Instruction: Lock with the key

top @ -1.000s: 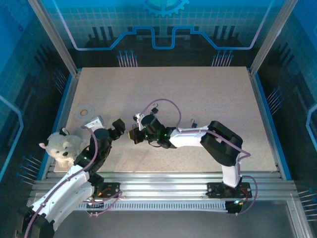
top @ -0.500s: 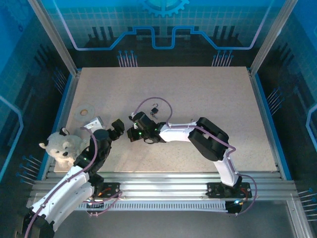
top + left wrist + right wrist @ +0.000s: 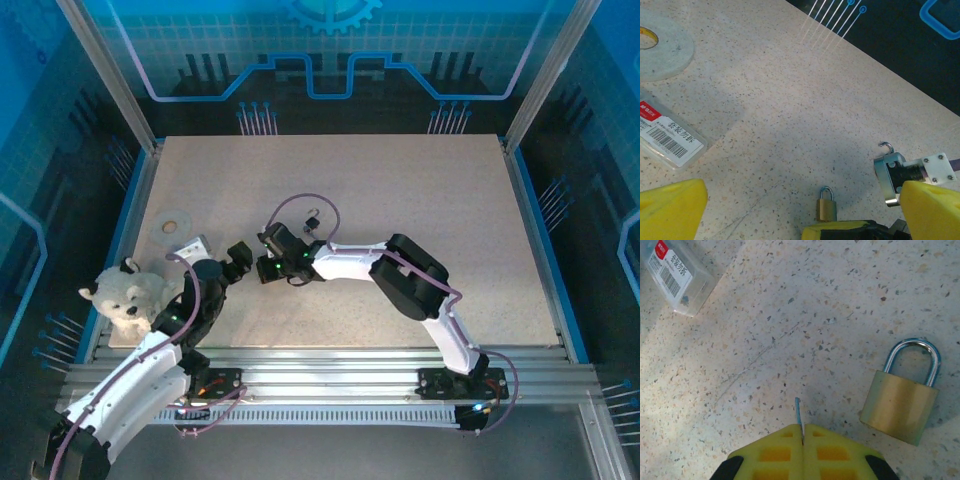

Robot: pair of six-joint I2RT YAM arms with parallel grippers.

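A small brass padlock (image 3: 900,405) with its silver shackle closed lies flat on the speckled table (image 3: 790,315). My right gripper (image 3: 802,429) is shut on the key, whose thin blade (image 3: 798,416) sticks out between the yellow fingers, just left of the padlock and apart from it. In the left wrist view the padlock (image 3: 826,207) lies beside the right gripper's yellow finger (image 3: 840,231). My left gripper (image 3: 802,205) is open, its yellow fingers (image 3: 670,207) wide apart with nothing between them. From above, the left gripper (image 3: 240,258) and right gripper (image 3: 265,268) sit close together.
A clear plastic box with a barcode label (image 3: 667,140) and a roll of tape (image 3: 660,45) lie to the left of the grippers. A white plush dog (image 3: 128,298) sits at the table's near left edge. The right arm's cable (image 3: 300,200) loops above the wrist.
The right arm has lowered the key toward the table, keeping its gripper close to the left gripper. The left arm has not moved.
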